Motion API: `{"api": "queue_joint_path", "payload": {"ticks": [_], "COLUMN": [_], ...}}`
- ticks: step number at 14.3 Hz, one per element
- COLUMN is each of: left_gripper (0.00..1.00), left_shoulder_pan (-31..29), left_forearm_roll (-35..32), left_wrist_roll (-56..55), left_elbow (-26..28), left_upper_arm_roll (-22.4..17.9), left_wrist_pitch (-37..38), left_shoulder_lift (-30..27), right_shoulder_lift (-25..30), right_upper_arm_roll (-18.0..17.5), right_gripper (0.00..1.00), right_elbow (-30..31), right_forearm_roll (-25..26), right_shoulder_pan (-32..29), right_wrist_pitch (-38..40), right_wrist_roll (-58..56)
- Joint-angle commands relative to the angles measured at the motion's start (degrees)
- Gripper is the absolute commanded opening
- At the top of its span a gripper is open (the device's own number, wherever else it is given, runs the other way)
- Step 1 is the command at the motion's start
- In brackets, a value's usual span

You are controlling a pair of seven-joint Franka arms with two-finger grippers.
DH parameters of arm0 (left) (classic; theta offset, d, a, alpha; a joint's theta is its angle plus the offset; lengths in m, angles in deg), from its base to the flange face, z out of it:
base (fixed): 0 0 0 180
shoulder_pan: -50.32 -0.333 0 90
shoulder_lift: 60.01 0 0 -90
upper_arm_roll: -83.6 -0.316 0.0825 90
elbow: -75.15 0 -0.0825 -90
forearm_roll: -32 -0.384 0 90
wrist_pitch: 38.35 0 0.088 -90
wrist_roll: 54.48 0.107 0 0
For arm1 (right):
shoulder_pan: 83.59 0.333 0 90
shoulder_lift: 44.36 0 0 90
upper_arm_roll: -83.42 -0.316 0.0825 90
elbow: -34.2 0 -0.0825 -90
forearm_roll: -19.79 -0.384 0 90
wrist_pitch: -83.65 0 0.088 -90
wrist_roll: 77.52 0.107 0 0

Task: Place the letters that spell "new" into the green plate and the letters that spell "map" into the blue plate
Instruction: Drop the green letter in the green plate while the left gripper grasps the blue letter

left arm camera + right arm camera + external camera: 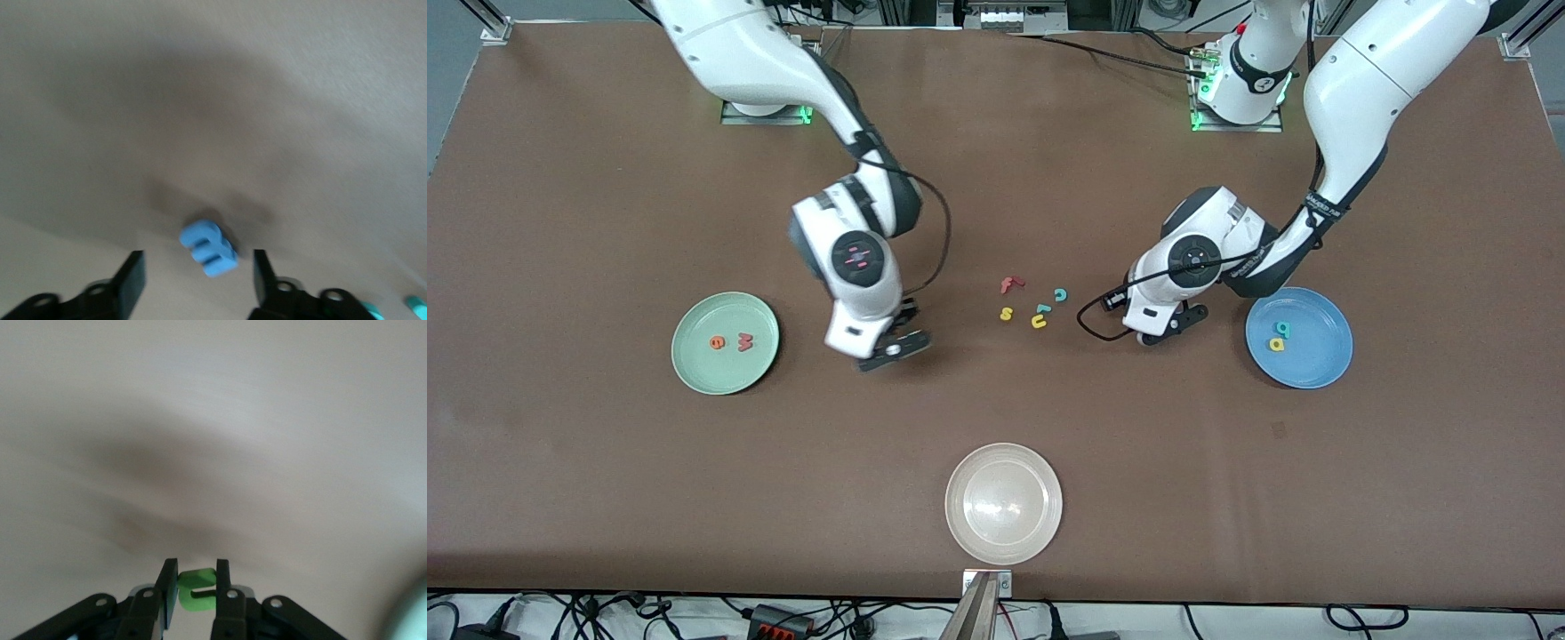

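Nearest the front camera sits the whitish-beige plate (1003, 503), well apart from everything else. Farther up, the green plate (694, 364) at the right arm's end holds the orange "e" (717, 342) and red-pink "w" (745, 341); the blue plate (1320, 366) at the left arm's end holds the teal "p" (1282, 328) and yellow "a" (1277, 344). Between the plates, the right gripper (193, 592) is over bare table beside the green plate, fingers clamped on the green "n" (197, 590). The left gripper (199, 273) is low beside the blue plate, its fingers part-way apart on either side of the blue "m" (208, 249), not touching it. Between the two grippers lies a loose cluster: yellow "s" (1006, 313), yellow "u" (1039, 322), teal "c" (1060, 294), and red "f" (1009, 284) farthest.
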Motion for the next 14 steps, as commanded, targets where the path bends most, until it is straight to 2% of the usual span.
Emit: {"api": "queue_joint_path", "payload": {"ticks": [1,5,9,12,14], "left_gripper": [0.46,0.46,0.45,0.20,0.16], "left_shoulder_pan": [0.2,0.0,0.1,-0.1,-0.5], "left_forearm_roll": [0.9,0.3,0.2,0.1,0.1], "left_wrist_roll": [-1.6,-1.4,-1.2,-0.8,-0.6], "left_elbow": [0.9,0.8,0.7,0.7,0.8], "left_upper_arm_roll": [0.4,0.1,-0.6,-0.7,-0.7], "left_wrist_pitch": [-0.2,-0.5,-3.9,-3.7,-3.5], "left_shoulder_lift": [-0.9,0.3,1.8,1.4,1.4], "right_shoulder_lift": [5.0,6.6,6.3,6.0,5.1], "right_upper_arm_roll": [-1.0,-1.0,-1.0,-1.0,-1.0], "right_gripper": [0.09,0.09,0.09,0.10,0.11], "right_elbow": [2.7,7.4,11.2,12.8,12.8], "right_forearm_roll": [0.0,0.2,0.2,0.2,0.3], "right_shoulder_pan": [-8.3,-15.9,-18.3,-19.3,-19.8], "right_wrist_pitch": [4.7,4.9,5.0,4.7,4.4], "right_wrist_roll": [-2.1,-3.7,-3.8,-3.8,-3.8]}}
